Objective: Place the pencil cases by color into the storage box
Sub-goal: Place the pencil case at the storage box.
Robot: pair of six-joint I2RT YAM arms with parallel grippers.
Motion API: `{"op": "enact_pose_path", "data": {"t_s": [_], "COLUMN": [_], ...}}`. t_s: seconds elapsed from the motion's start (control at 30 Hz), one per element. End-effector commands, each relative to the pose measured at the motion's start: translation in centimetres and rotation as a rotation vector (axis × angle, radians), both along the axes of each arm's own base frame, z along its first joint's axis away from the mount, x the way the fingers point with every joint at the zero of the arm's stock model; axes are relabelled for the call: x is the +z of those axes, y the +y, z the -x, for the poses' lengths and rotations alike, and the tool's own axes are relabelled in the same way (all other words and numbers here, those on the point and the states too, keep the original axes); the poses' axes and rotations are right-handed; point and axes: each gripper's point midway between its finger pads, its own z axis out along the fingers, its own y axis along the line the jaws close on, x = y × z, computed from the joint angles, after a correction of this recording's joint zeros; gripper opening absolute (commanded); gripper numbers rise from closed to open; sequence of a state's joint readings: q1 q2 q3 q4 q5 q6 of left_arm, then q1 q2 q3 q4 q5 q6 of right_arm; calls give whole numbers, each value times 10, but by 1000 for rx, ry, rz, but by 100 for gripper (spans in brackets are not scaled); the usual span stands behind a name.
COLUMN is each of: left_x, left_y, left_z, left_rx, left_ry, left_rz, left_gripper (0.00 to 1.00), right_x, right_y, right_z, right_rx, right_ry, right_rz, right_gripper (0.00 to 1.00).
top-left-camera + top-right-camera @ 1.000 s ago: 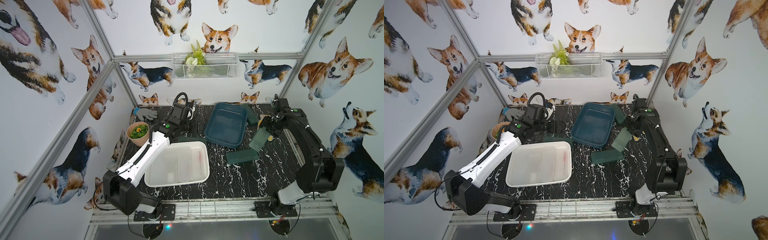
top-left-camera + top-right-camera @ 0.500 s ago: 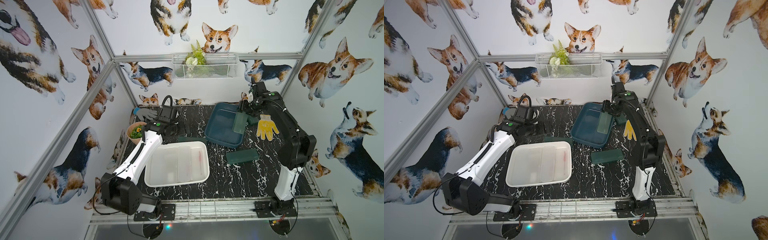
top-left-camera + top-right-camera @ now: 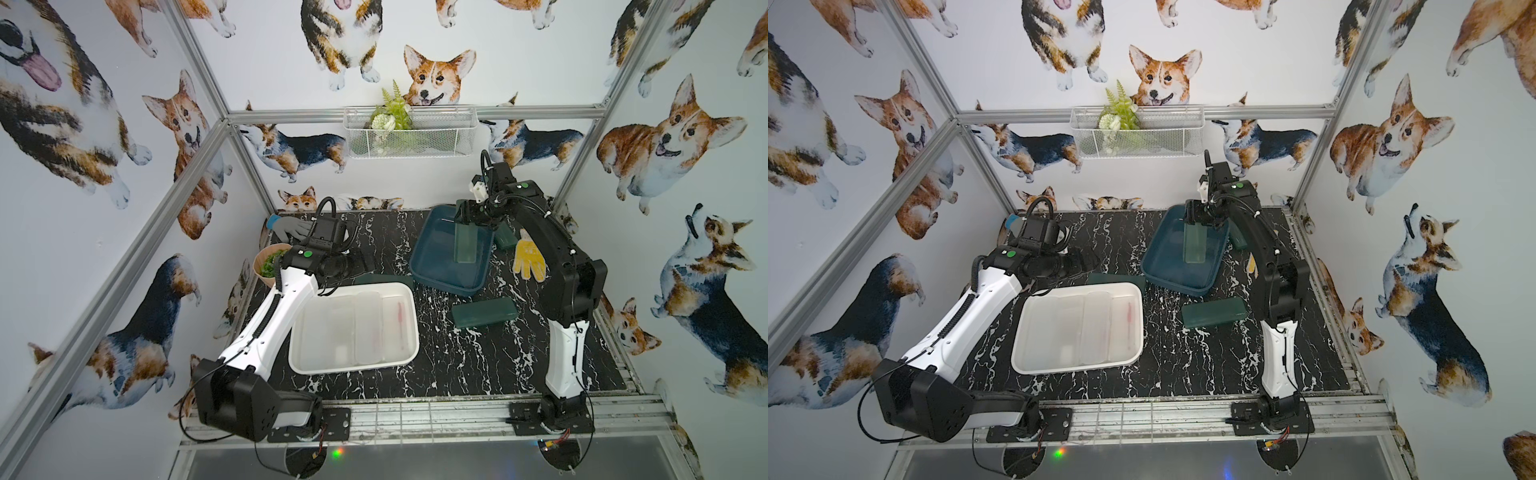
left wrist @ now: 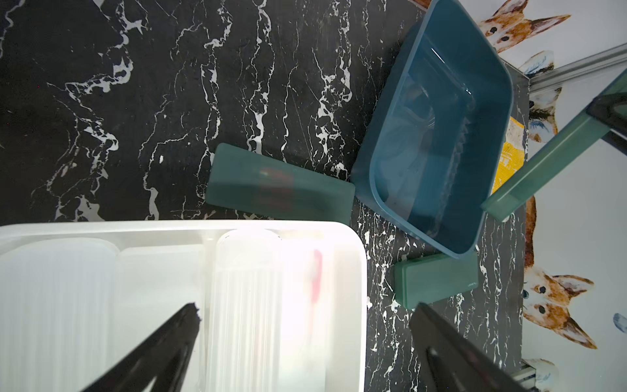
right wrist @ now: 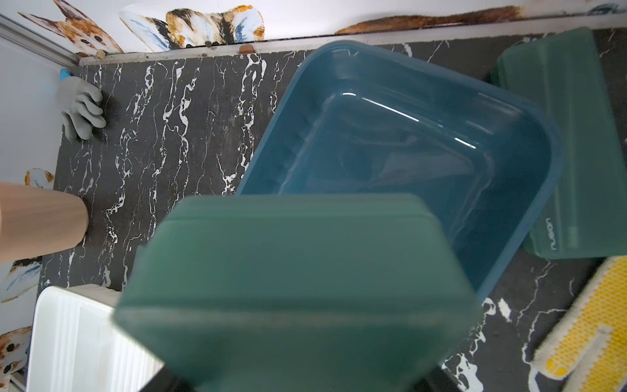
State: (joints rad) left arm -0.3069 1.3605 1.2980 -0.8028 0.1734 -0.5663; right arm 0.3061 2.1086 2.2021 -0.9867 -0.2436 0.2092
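Table: black marble-look table (image 3: 457, 374) with white veins, under both tools; a case that misses its box lands here, costing a re-pick
White box: shallow white plastic storage box (image 3: 353, 368) below the left tool, with frosted white cases lying flat inside; the only harm here would be a green case straying in
Blue box: deep dark teal plastic storage box (image 3: 440, 284) directly beneath the right tool, its floor seemingly bare; it looks light, so a knock on the rim could slide it
Held case: dark green flat oblong plastic pencil case (image 3: 465, 241) hanging end-down from the right tool over the blue box; let go upright, it may topple against a wall or tip over the rim
Loose cases: one green case (image 3: 484, 311) well short of the right tool, another (image 5: 570, 142) just right of the blue box, a third (image 4: 278, 186) ahead of the left tool, its corner at the blue box
Right tool (image 3: 471, 214): clamped on the held case's top end only; such a long overhang could swing or slip
Left tool (image 4: 305, 307): jaws spread wide, empty
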Motion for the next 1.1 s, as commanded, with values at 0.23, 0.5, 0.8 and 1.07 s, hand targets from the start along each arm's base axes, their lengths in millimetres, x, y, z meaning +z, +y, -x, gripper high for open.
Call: {"op": "enact_pose_path", "data": {"t_s": [0.23, 0.5, 0.8, 1.07], "left_x": [4, 5, 5, 16], "left_y": [-4, -1, -2, -4], "left_z": [4, 6, 3, -8], "left_rx": [28, 40, 51, 51], "left_ry": [41, 70, 73, 51], "left_rz": [46, 33, 40, 36], "left_gripper": [100, 100, 100, 100], "right_x": [-12, -38, -61, -77], "right_y": [14, 24, 42, 56], "right_z": [1, 7, 13, 21], "right_rx": [188, 289, 383, 455], "right_ry": [-75, -105, -119, -126], "right_rz": [89, 168, 225, 274], "right_gripper": [49, 49, 49, 49]}}
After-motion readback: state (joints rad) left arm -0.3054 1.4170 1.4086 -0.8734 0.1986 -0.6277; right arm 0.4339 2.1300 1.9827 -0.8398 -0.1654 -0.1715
